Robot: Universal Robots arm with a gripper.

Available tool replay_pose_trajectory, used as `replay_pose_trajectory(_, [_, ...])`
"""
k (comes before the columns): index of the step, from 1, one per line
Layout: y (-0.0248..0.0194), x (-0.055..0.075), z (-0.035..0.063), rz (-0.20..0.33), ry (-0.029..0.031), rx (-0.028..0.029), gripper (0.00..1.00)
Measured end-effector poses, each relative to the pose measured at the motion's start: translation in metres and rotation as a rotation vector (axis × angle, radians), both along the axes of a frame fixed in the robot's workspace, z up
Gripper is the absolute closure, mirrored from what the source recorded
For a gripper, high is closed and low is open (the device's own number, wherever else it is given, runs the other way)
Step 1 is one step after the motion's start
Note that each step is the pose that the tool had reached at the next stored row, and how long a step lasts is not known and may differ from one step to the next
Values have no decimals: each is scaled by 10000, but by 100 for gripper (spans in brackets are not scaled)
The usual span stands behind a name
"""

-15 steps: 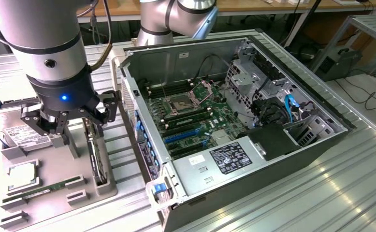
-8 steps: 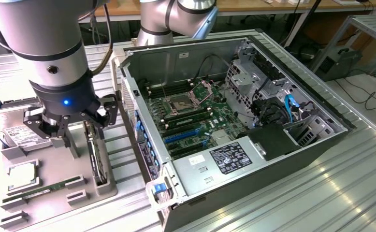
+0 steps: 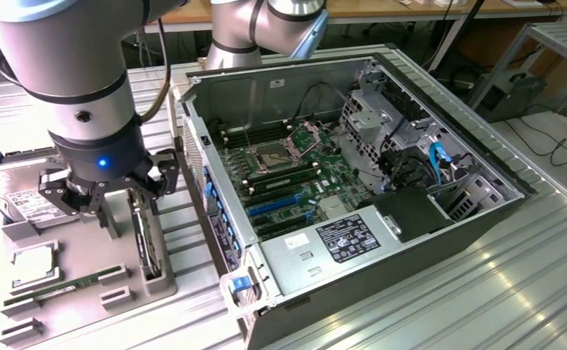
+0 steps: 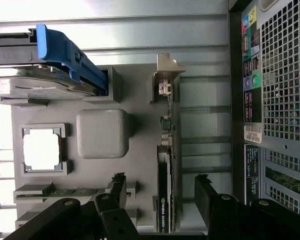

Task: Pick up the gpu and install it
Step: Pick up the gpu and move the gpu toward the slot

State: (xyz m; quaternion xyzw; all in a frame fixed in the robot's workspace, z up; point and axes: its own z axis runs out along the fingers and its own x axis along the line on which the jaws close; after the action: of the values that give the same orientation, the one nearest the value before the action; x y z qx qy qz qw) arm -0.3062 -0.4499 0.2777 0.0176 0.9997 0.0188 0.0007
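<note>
Dark fingers of the end effector are sitting closest to the wrist camera, spread wide and holding nothing. They are straddling the gpu, which is standing on its long edge in a slot along the parts tray's edge nearest the computer case. Its pale bracket is sitting at the end away from the fingers.

Several things are looking risky from here. The card is thin, and the fingers are flanking one end rather than its middle, so a grip there is likely to let it pivot or tilt as it is leaving the slot. A slightly skewed descent could land a fingertip on the card's top edge or on the slot's wall, shoving the tray across the table. One finger is working close to the RAM stick holder — a clip there could unseat it. Squeezing on raised board components could also make the hold slip.
</note>
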Motion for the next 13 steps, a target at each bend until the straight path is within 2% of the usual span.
replay_pose_trajectory(5, [0,2,-54,0,-1,-7,34])
replay_pose_trajectory(7, [0,4,-131,0,0,-11,34])
replay_pose_trajectory(10, [0,4,-157,0,-1,-11,34])
replay_pose_trajectory(11, [0,6,-259,0,-1,-11,34])
replay_pose_trajectory(13, [0,7,-268,0,0,-12,34])
